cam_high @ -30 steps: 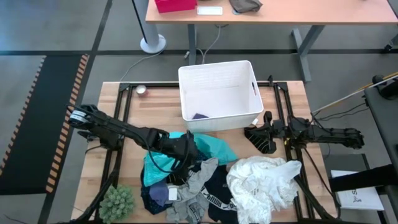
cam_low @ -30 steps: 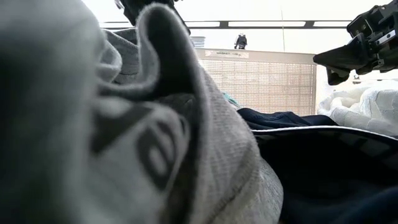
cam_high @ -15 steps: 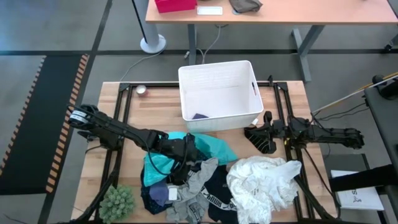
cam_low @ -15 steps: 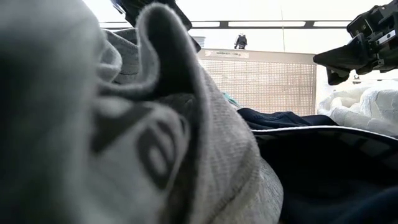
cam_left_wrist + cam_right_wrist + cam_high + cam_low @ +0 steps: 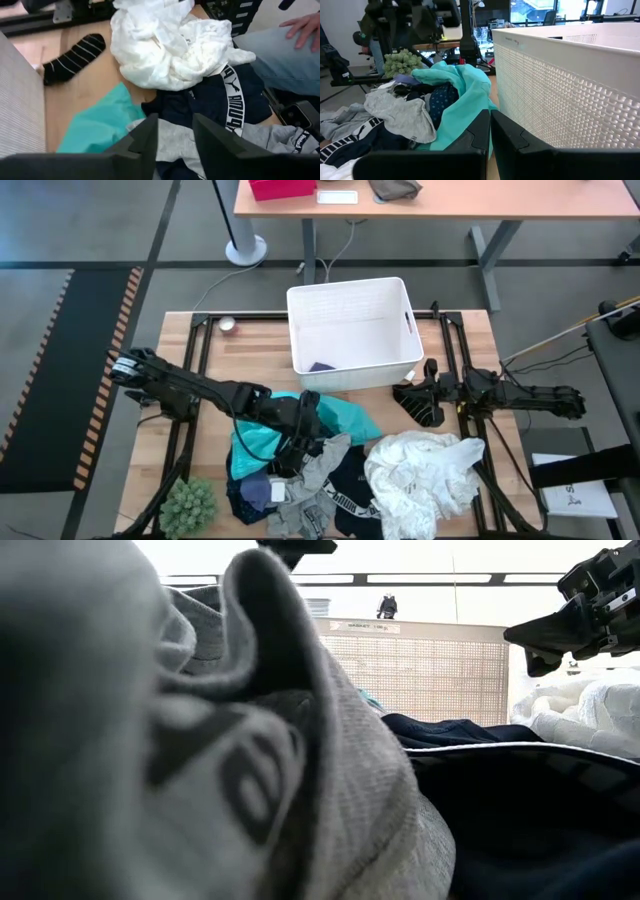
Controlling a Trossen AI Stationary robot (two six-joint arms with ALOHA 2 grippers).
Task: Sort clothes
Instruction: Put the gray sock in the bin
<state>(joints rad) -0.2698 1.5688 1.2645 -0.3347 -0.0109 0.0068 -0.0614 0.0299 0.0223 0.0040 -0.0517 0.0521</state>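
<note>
**High view first: left gripper shifted over the pile, right arm unmoved**

High view: left gripper (image 5: 306, 420) hovering over the heap of clothes, above the teal garment (image 5: 345, 418), a touch farther toward the white bin (image 5: 352, 332) than a second ago. Grey garment (image 5: 312, 480), black garment with white print (image 5: 350, 490) and large white garment (image 5: 420, 470) heaped together on the counter (image 5: 255, 355) in front of the bin, none of them displaced since the earlier frames. Green spiky plant (image 5: 188, 505) at the counter's near left corner. Right gripper (image 5: 412, 402) parked beside the bin's corner, above a striped sock (image 5: 425, 412), exactly where it was before.

Low view: grey garment (image 5: 200, 740) filling most of the frame, black fabric (image 5: 520, 800) behind it. Left gripper's dark tip (image 5: 295, 548) now just at the top edge, higher and farther right than half a second ago. Right gripper (image 5: 540, 640) at the same spot upper right.

Left wrist view: fingers (image 5: 147, 137) parted, nothing between them, grey garment (image 5: 175, 145) just below; white garment (image 5: 170, 50), teal garment (image 5: 102, 125) and striped sock (image 5: 72, 57) beyond. Person's hand (image 5: 302, 25) resting on a trouser leg past the counter.

Right wrist view: fingers (image 5: 480, 132) pressed together, empty, next to the bin wall (image 5: 560, 85); teal garment (image 5: 460, 95) and plant (image 5: 402, 61) ahead.
</note>
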